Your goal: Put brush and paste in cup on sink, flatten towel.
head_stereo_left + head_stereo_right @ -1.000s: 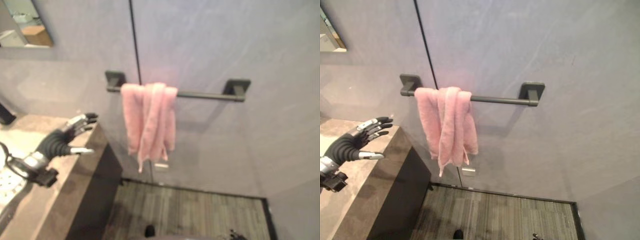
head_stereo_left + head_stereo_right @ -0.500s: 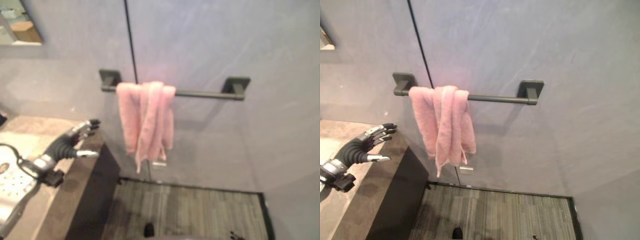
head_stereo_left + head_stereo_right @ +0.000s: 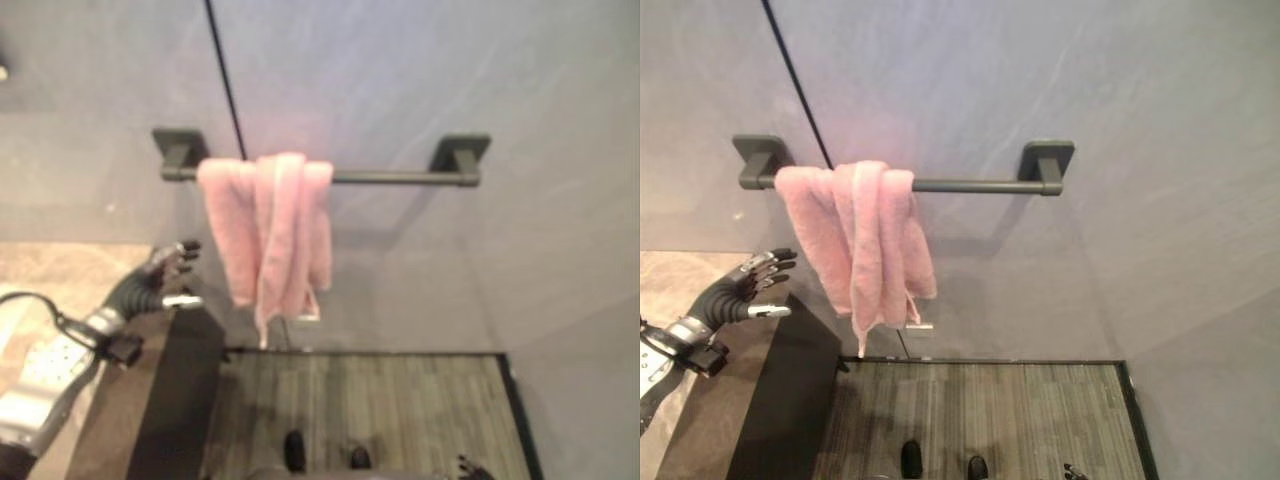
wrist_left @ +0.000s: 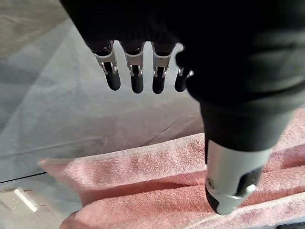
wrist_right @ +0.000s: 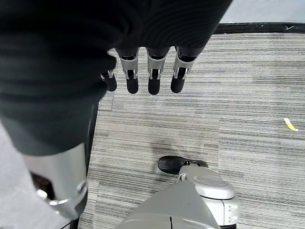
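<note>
The pink towel (image 3: 862, 235) hangs lengthwise down, bunched, on the bar (image 3: 970, 184); both hands (image 3: 752, 283) (image 5: 143, 71) are relaxed, empty.

My two head eyes look down at the wall, sharing the pink towel (image 3: 862, 235) on its rail (image 3: 970, 184). My left wrist camera faces that towel closely; my right faces the floor (image 5: 248, 95).

- A pale grey-lilac wall (image 3: 1040, 80) spans the upper frame, split by a thin dark vertical seam (image 3: 790, 70) at upper left.
- A dark rail (image 3: 970, 184) on two dark brackets is mounted on it.
- Grey striped carpet floor (image 3: 990, 420) lies along the bottom.
- A beige-topped, dark-sided counter (image 3: 780, 400) occupies the lower left.
</note>
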You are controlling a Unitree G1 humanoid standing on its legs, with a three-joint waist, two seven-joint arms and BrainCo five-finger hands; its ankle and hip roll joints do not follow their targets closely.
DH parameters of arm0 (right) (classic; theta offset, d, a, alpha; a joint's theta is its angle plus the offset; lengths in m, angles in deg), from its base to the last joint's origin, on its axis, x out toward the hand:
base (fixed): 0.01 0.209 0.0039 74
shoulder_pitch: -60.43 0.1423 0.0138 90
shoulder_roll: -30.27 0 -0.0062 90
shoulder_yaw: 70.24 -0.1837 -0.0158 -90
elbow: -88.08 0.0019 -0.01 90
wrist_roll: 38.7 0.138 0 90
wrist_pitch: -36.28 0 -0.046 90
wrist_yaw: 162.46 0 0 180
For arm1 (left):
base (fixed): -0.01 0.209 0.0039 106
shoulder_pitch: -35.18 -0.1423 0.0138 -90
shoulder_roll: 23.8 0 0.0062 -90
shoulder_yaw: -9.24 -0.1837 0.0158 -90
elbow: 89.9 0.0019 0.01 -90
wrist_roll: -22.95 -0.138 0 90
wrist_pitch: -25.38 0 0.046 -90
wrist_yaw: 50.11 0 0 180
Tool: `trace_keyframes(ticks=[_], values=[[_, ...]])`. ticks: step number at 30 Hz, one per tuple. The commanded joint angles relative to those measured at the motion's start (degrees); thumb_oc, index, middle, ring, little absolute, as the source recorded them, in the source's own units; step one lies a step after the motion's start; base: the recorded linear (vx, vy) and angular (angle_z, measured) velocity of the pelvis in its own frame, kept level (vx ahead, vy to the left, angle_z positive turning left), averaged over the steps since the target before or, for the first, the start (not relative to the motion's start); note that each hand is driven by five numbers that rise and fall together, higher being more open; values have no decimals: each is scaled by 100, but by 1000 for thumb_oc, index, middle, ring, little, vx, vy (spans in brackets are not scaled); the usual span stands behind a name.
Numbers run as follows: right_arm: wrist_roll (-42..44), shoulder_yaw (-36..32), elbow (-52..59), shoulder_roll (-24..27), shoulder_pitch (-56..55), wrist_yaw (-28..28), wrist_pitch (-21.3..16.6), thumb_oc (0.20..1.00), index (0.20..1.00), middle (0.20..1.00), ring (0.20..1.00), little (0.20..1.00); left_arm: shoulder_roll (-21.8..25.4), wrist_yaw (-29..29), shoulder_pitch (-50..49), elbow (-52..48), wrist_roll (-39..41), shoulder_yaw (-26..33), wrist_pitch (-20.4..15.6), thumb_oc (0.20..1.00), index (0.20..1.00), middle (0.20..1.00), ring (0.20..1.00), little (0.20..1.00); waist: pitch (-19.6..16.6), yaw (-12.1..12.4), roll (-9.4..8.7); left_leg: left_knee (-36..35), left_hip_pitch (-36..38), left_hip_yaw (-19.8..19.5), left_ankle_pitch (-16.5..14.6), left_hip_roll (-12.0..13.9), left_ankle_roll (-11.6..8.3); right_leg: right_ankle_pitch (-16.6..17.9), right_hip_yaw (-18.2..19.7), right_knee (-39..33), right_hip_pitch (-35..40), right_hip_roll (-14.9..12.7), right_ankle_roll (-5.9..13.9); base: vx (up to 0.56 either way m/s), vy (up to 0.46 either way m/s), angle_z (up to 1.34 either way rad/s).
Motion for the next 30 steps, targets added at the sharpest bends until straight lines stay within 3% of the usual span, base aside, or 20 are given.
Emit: trace_keyframes(ticks=[1, 15, 16, 17, 19, 20, 24, 30], values=[[-185, 55, 55, 259, 101, 53, -67, 1000, 1000, 1000, 1000, 1000, -12, -34, 359, -63, 4, 229, -279, 1000, 1000, 1000, 1000, 1000, -4, -124, 1, 100, 204, 77, -778, -45, 162, 133, -95, -11, -80, -174, 348, 32, 39, -16], [-244, 74, -52, 217, 66, 41, -80, 1000, 1000, 1000, 1000, 1000, 199, 247, 246, -410, 270, 65, -220, 1000, 1000, 1000, 1000, 1000, -25, -176, 35, 100, 278, 252, -840, -18, 164, 130, 80, -11, -121, -165, 367, 18, 10, -11], [-263, 72, -71, 226, 64, 57, -81, 1000, 1000, 1000, 1000, 1000, 178, 251, 251, -391, 274, 44, -219, 950, 950, 950, 950, 950, -29, -181, 40, 100, 285, 250, -843, -18, 162, 121, 76, -11, -111, -166, 364, 0, 0, 0], [-260, 73, -76, 230, 69, 63, -88, 1000, 1000, 1000, 1000, 1000, 179, 258, 263, -392, 286, 21, -209, 736, 736, 736, 736, 736, -29, -181, 40, 100, 293, 247, -845, -18, 161, 115, 66, -11, -102, -170, 363, 0, 0, 0], [-253, 62, -87, 242, 76, 70, -86, 1000, 1000, 1000, 1000, 1000, 159, 253, 276, -404, 302, -14, -194, 696, 696, 696, 696, 696, -28, -181, 41, 100, 298, 246, -845, -16, 161, 109, 57, -11, -97, -174, 362, 0, 0, 0], [-262, 67, -86, 246, 71, 78, -84, 1000, 1000, 1000, 1000, 1000, 152, 271, 276, -414, 331, -32, -179, 501, 501, 501, 501, 501, -29, -183, 44, 100, 303, 250, -848, -17, 157, 103, 57, -11, -94, -170, 364, 0, 0, 0], [-238, 64, -12, 256, 73, 84, -105, 1000, 1000, 1000, 1000, 1000, 155, 269, 281, -364, 293, -94, -190, 445, 445, 445, 445, 445, -33, -189, 41, 100, 318, 253, -853, -17, 160, 85, 64, -11, -78, -173, 370, 0, 0, 0], [-214, 69, 14, 260, 41, 102, -124, 1000, 1000, 1000, 1000, 1000, 127, 239, 289, -310, 246, -128, -180, 442, 442, 442, 442, 442, -46, -208, 35, 100, 345, 245, -861, -17, 159, 72, 66, -11, -53, -175, 363, 0, 0, 0]])
